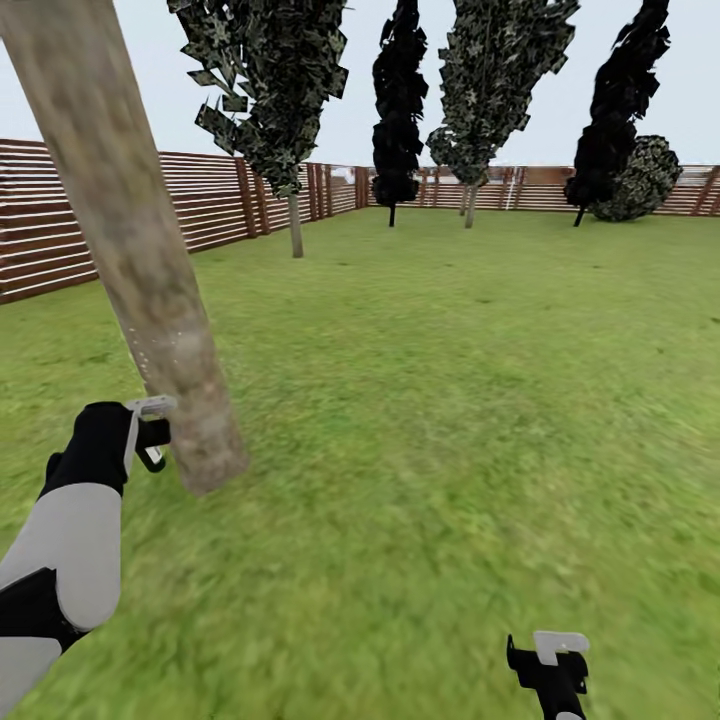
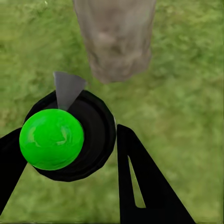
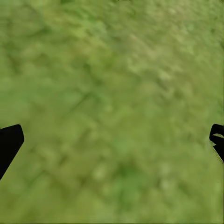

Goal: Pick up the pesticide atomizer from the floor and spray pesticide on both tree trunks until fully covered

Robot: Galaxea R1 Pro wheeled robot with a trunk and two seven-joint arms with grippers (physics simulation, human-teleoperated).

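The left pincer (image 2: 70, 154) is clamped on the pesticide atomizer (image 2: 60, 137) — green ball top over a black body, w/ a grey nozzle aimed at the tree trunk (image 2: 116, 37) just ahead. In the head view that left pincer (image 1: 150, 435) sits right beside the trunk, held up well above the grass (image 1: 450, 400). The right pincer (image 1: 548, 665) hangs well apart from the trunk, fingers spread wide, nothing in it. The step in hand looks like spraying the first trunk; faint specks show on the bark, but coverage can't be judged. Next move prob. calls for sweeping the nozzle up & around the trunk. Far beyond the trunk, a second leafy tree (image 1: 290, 110) stands by the fence (image 1: 210, 200) — likely the next target.
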